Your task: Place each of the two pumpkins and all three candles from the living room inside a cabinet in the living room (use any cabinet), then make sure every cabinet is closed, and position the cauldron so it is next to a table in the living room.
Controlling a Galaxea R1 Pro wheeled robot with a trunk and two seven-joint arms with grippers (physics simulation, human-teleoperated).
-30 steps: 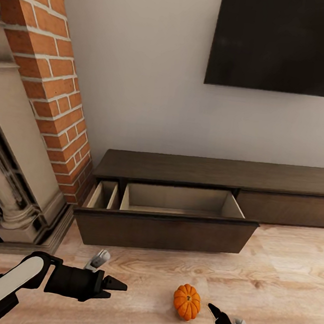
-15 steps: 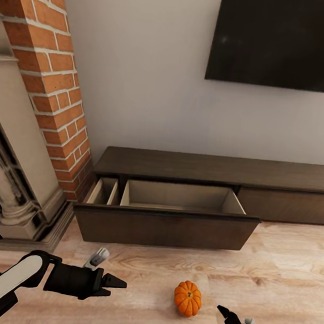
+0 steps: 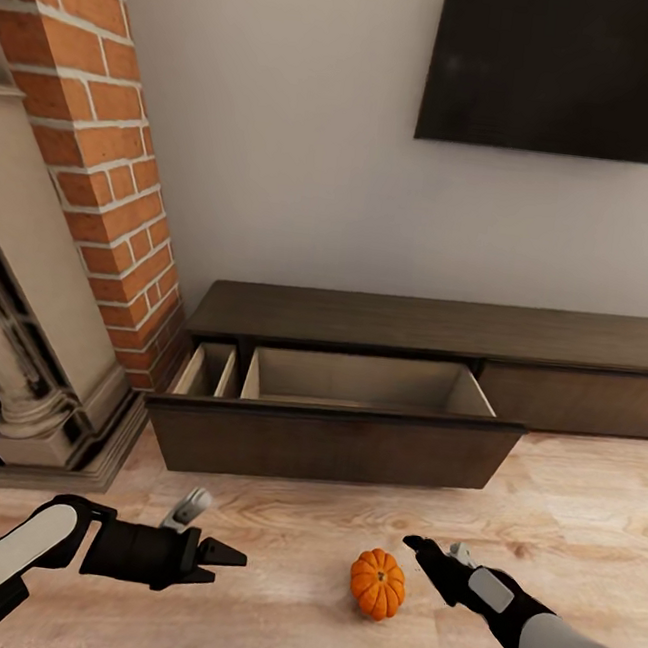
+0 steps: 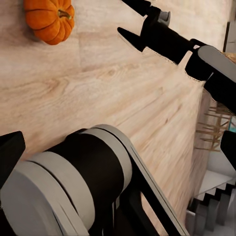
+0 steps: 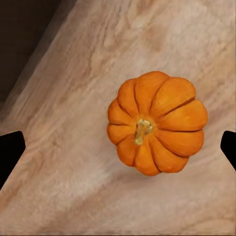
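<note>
A small orange pumpkin (image 3: 377,583) sits on the wood floor in front of the long dark-brown cabinet (image 3: 434,329), whose wide drawer (image 3: 330,444) stands pulled out with a bare beige inside. My right gripper (image 3: 417,548) hovers just right of and above the pumpkin. In the right wrist view the pumpkin (image 5: 156,129) lies below the right gripper (image 5: 119,146), whose black fingertips (image 5: 10,150) are spread wide at the picture's edges. My left gripper (image 3: 225,557) hangs open over the floor left of the pumpkin. The left wrist view takes in the pumpkin (image 4: 49,19) and right gripper (image 4: 136,20).
A red brick chimney column (image 3: 110,169) and a pale carved mantel (image 3: 18,360) stand at the left, next to the cabinet's end. A black screen (image 3: 564,70) hangs on the wall above. Open wood floor (image 3: 564,512) stretches to the right.
My right arm has reached forward, from the picture's lower edge to just beside the pumpkin. The head view has tipped down a little. The left gripper has hardly moved.
</note>
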